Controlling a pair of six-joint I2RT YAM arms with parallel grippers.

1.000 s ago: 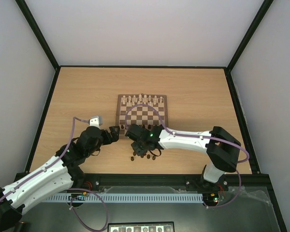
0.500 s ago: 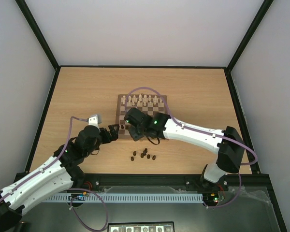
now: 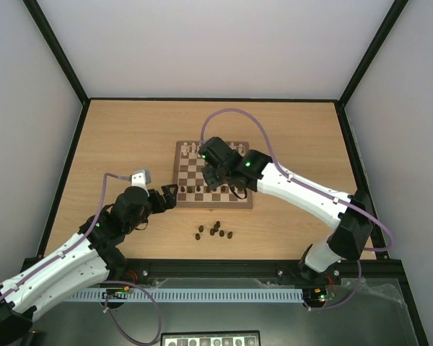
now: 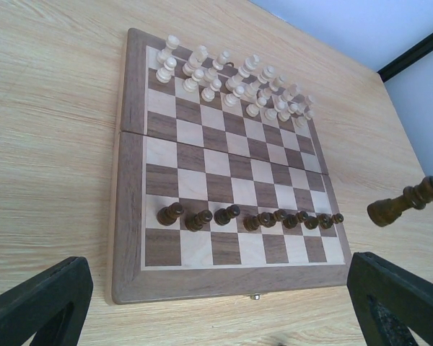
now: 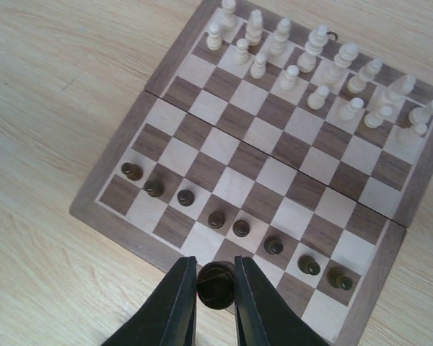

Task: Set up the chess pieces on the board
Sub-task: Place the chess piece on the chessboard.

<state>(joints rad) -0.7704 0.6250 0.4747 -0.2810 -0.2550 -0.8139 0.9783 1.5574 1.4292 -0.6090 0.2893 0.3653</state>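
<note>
The board (image 3: 191, 176) lies mid-table, with cream-white pieces on its far two rows. Several dark brown pawns (image 5: 217, 219) stand in a row on its second-nearest rank, also seen in the left wrist view (image 4: 260, 218). Several more dark pieces (image 3: 215, 231) lie loose on the table in front of the board. My right gripper (image 5: 216, 285) is shut on a dark piece (image 5: 216, 281) and holds it above the board's near edge. That piece shows hanging at the right of the left wrist view (image 4: 400, 207). My left gripper (image 3: 169, 196) is open and empty, just off the board's near left corner.
The cream-white pieces (image 5: 317, 65) fill the far ranks. The right arm (image 3: 296, 191) reaches across the board's right side. Black frame rails (image 3: 79, 144) and white walls bound the table. A small metal clasp (image 4: 255, 295) sticks out of the board's near edge.
My right gripper has lifted away from the loose pile in front of the board and moved back over the board, carrying a dark piece. My left arm has barely shifted.
</note>
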